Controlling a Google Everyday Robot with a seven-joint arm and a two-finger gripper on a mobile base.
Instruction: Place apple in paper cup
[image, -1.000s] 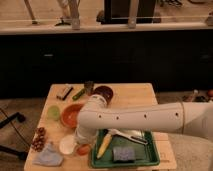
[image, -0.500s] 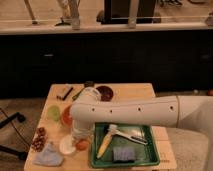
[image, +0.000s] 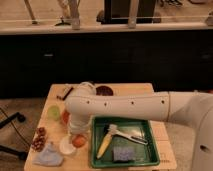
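The apple, small and orange-red, is held in my gripper above the wooden table's front left, just left of the green tray. The paper cup, short and white, stands right beside the apple on its left. My white arm reaches in from the right and bends down over this spot. My gripper hangs directly above the apple, holding it. The arm's wrist hides most of the gripper.
A light green cup and a partly hidden orange bowl stand behind the paper cup. Dark red berries and a blue cloth lie at the front left. The green tray holds corn, a sponge and a utensil. A dark bowl sits at the back.
My arm has swung left and forward, now covering most of the orange bowl. The gripper has risen a little with the apple. The paper cup has not moved.
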